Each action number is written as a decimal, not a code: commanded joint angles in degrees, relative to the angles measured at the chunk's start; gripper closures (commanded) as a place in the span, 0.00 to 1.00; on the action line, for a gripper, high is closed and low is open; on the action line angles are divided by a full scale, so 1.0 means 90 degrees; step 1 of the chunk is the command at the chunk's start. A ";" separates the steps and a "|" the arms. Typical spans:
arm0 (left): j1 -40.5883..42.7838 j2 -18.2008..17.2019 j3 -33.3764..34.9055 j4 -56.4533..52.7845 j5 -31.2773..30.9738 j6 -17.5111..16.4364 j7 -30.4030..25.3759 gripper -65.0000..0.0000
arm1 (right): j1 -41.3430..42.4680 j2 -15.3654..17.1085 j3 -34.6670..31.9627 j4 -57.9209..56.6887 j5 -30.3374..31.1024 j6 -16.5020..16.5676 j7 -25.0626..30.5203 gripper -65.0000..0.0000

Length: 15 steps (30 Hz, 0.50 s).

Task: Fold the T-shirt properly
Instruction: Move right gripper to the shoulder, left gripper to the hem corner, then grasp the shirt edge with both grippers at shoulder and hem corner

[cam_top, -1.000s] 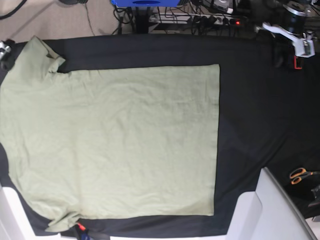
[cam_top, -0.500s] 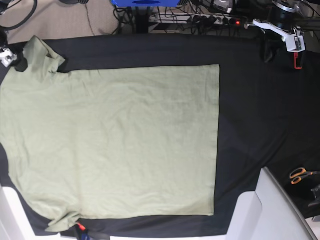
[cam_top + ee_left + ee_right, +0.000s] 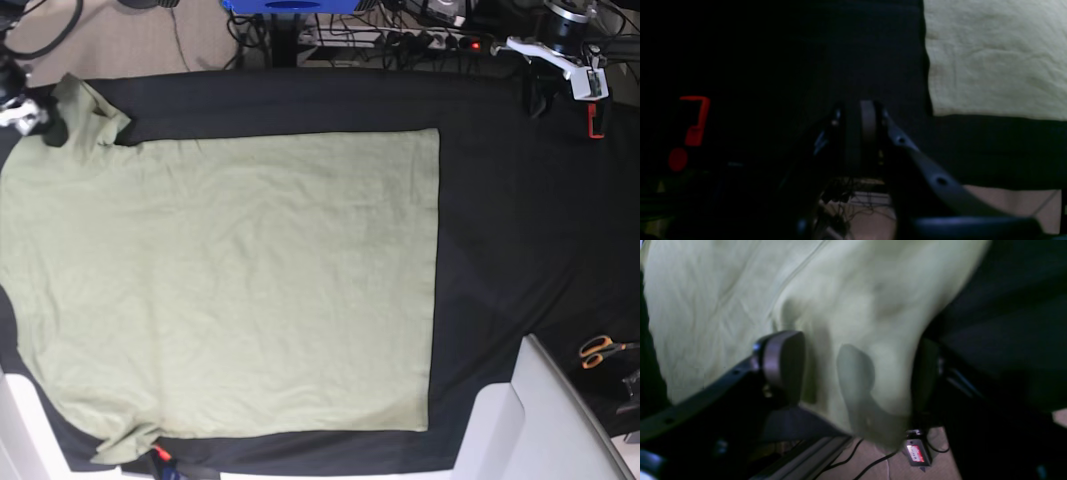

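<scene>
Though well apart, scissors (image 3: 602, 350) beside T-shirt (image 3: 230, 290).

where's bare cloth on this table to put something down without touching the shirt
The widest bare patch of black tablecloth runs from the T-shirt hem across to the scissors and the white panel. A narrower strip lies along the far edge, above the shirt. The shirt end is crowded: it covers the cloth there, with the right gripper at the sleeve.

The T-shirt (image 3: 230, 290) covers the left and middle of the worktop (image 3: 520, 250), leaving a bare black strip on the right for a tool to pass, bounded by a red clip (image 3: 595, 122) at the far right and scissors (image 3: 600, 351) beside a white panel (image 3: 540, 420) at the near right.
</scene>
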 commanded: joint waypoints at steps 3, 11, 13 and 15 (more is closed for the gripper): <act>-0.0138 0.0276 -0.0037 0.0001 -0.0045 -0.0003 -0.0159 0.89 | -0.0110 -0.0081 -0.0034 0.0035 -0.0264 -0.0052 -0.0329 0.40; -0.0910 0.0618 -0.0046 -0.0243 -0.0953 -0.0013 0.1775 0.63 | -0.0120 -0.0091 -0.0034 0.0035 -0.0273 -0.0052 -0.0358 1.00; -0.1076 0.0618 -0.0046 -0.0516 -0.1402 -0.0013 0.2000 0.55 | -0.0120 -0.0091 -0.0034 0.0035 -0.0273 -0.0052 -0.0358 0.96; -0.1232 0.0618 0.0042 -0.0780 -0.1500 -0.0013 0.2019 0.54 | -0.0120 -0.0091 -0.0034 0.0035 -0.0273 -0.0052 -0.0358 1.00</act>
